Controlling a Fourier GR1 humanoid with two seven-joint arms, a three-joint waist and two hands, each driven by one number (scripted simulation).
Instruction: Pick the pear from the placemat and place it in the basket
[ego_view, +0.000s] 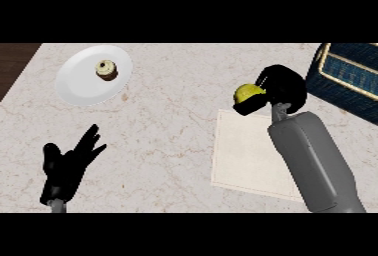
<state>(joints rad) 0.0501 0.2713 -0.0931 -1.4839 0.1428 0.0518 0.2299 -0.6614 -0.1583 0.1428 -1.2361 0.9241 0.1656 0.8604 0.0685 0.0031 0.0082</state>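
My right hand (279, 89) is curled round a yellow pear (247, 92), which shows at the hand's left side. It hovers just past the far edge of the pale placemat (247, 155), to the left of the dark blue basket (347, 80) at the right edge. The hand hides most of the pear. My left hand (68, 167) rests open at the lower left, fingers up, holding nothing.
A white plate (83, 82) with a small brown cupcake (107, 70) lies at the far left of the marble counter. A dark wooden strip (15, 60) borders the counter's far left corner.
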